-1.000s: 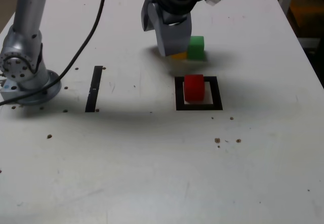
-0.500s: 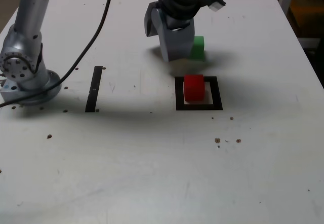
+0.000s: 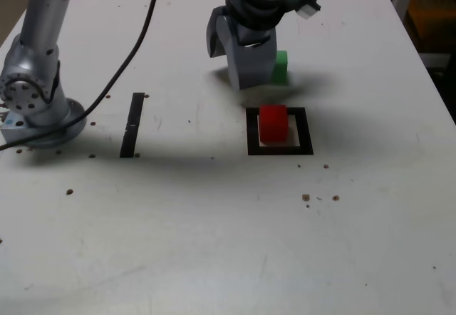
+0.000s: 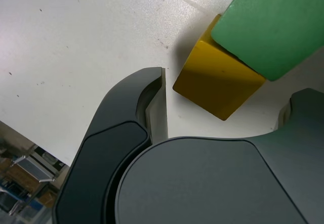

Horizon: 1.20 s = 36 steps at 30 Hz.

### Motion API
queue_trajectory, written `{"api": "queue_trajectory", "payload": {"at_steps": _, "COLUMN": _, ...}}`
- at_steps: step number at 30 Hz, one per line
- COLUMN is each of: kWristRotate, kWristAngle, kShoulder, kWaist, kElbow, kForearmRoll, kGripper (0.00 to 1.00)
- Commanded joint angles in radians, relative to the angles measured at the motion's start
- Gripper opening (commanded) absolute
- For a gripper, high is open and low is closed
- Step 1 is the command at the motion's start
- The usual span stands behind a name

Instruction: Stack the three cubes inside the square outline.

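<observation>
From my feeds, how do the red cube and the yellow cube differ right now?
The red cube sits inside the square outline; the yellow cube lies outside it, between the open gripper jaws, ungripped. The red cube stands apart from other cubes, while the yellow one is right beside the green cube. Both are plain, solid-coloured blocks.

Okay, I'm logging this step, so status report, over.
End effector open around nothing yet, yellow solid cube between jaws' reach. Red solid cube inside black square outline. Green solid cube crowding yellow.
</observation>
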Motion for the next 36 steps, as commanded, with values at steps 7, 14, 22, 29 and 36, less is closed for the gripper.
{"api": "queue_trajectory", "payload": {"at_steps": 7, "kWristRotate": 0.012, "kWristAngle": 0.002, "kShoulder": 0.015, "kWaist": 0.025, "kElbow": -0.011, "kForearmRoll": -0.002, "kGripper": 0.86}}
{"api": "queue_trajectory", "payload": {"at_steps": 14, "kWristRotate": 0.036, "kWristAngle": 0.001, "kShoulder": 0.025, "kWaist": 0.037, "kElbow": -0.027, "kForearmRoll": 0.0, "kGripper": 0.86}}
{"api": "queue_trajectory", "payload": {"at_steps": 22, "kWristRotate": 0.045, "kWristAngle": 0.0, "kShoulder": 0.028, "kWaist": 0.041, "kElbow": -0.032, "kForearmRoll": 0.003, "kGripper": 0.84}}
{"api": "queue_trajectory", "payload": {"at_steps": 29, "kWristRotate": 0.045, "kWristAngle": -0.023, "kShoulder": 0.03, "kWaist": 0.065, "kElbow": -0.013, "kForearmRoll": -0.017, "kGripper": 0.67}}
{"api": "queue_trajectory", "payload": {"at_steps": 36, "kWristRotate": 0.045, "kWristAngle": -0.068, "kShoulder": 0.032, "kWaist": 0.068, "kElbow": -0.006, "kForearmRoll": -0.04, "kGripper": 0.55}}
